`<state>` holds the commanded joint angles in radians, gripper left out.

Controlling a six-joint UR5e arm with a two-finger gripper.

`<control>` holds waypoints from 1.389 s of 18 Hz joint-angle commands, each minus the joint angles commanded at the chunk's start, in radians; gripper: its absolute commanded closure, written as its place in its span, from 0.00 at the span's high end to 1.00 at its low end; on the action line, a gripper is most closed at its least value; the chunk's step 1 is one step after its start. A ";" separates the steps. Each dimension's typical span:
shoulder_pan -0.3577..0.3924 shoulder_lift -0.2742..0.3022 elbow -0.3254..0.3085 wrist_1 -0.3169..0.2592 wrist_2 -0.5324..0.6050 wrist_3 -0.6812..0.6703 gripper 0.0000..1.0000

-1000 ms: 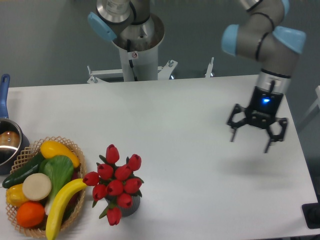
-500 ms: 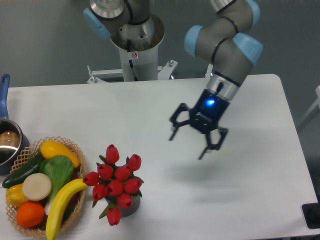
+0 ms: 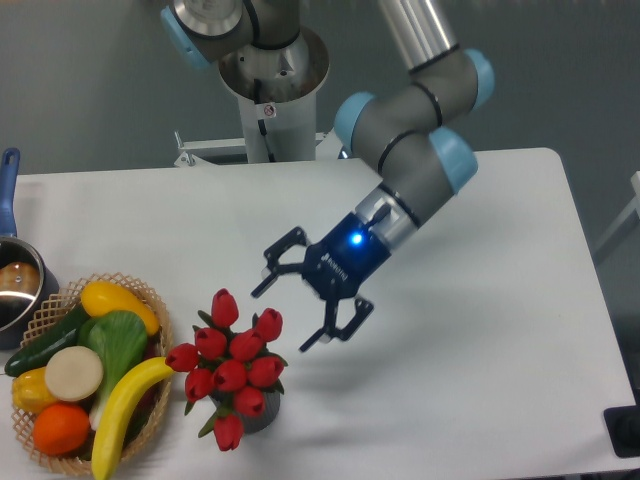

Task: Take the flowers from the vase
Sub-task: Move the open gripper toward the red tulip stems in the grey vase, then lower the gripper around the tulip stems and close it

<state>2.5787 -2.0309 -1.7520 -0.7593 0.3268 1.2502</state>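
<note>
Red tulip buds with green leaves make up the flowers [image 3: 232,372], which are seen standing in the vase [image 3: 256,412] near the front edge of the white counter [image 3: 480,400]. Only a small dark grey part of the vase is visible below the leaves; the rest is hidden by the bunch. One bud is seen drooping low at the front of the bunch, and one is raised at the top left.

The hand [image 3: 294,309] is observed just up and to the right of the bunch, tilted toward it, with its two fingers spread wide apart and nothing held between them. One fingertip is seen close to the upper-right buds; whether contact is made cannot be told. A blue light is lit on the wrist above the hand.

To the left of the flowers, a wicker basket [image 3: 150,300] is noted, nearly touching the bunch. It is filled with a banana [image 3: 122,402], an orange [image 3: 60,427], a yellow squash [image 3: 116,302] and green vegetables. At the far left edge, a steel pot [image 3: 14,290] with a blue handle is partly in view.
</note>
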 joint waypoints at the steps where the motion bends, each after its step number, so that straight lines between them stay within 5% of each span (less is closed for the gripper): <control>1: -0.002 -0.006 0.009 0.000 0.000 0.000 1.00; 6: -0.020 -0.032 0.026 0.000 -0.046 0.000 0.99; 8: -0.023 -0.045 0.034 0.000 -0.060 0.002 0.85; 10: -0.028 -0.048 0.032 0.000 -0.060 0.000 0.60; 13: -0.028 -0.043 0.034 -0.002 -0.058 -0.002 0.05; 14: -0.026 -0.042 0.035 -0.002 -0.057 -0.006 0.00; 25: -0.006 0.061 0.039 -0.002 -0.060 -0.173 0.00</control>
<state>2.5725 -1.9697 -1.7135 -0.7609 0.2669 1.0771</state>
